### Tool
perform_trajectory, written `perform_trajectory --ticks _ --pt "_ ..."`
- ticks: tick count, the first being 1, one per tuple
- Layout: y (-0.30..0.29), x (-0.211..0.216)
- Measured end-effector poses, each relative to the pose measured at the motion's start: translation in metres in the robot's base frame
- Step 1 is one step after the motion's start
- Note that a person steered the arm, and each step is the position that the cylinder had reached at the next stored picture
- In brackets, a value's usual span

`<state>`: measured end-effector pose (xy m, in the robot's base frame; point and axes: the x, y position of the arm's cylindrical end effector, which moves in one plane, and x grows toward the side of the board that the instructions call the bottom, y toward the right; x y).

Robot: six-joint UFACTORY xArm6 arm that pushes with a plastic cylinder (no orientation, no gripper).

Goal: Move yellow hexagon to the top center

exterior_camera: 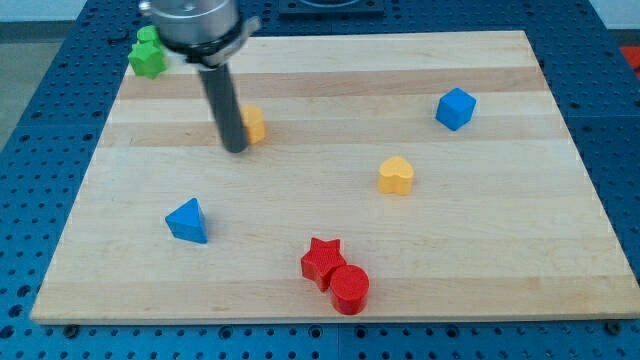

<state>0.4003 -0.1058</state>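
The yellow hexagon (pixel 254 124) lies on the wooden board (pixel 330 230) in the upper left part, partly hidden behind the rod. My tip (pixel 235 149) rests on the board touching the hexagon's left side, slightly below it. The rod rises toward the view's top, where the arm's grey housing (pixel 196 22) shows.
A yellow heart-shaped block (pixel 396 175) sits right of centre. A blue cube (pixel 455 108) is at the upper right. A blue triangle (pixel 188 221) is at the lower left. A red star (pixel 322 261) touches a red cylinder (pixel 349 289) at the bottom centre. A green block (pixel 147 55) sits at the top left corner.
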Motion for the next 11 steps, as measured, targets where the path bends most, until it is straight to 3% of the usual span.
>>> perform_trajectory --ticks 2,3,4,5,7,9,11 --pt "0.065 -0.082" --pt "0.073 -0.066" --pt "0.06 -0.023" --pt "0.007 -0.026" --pt "0.008 -0.051" --pt "0.05 -0.115" --pt "0.094 -0.122"
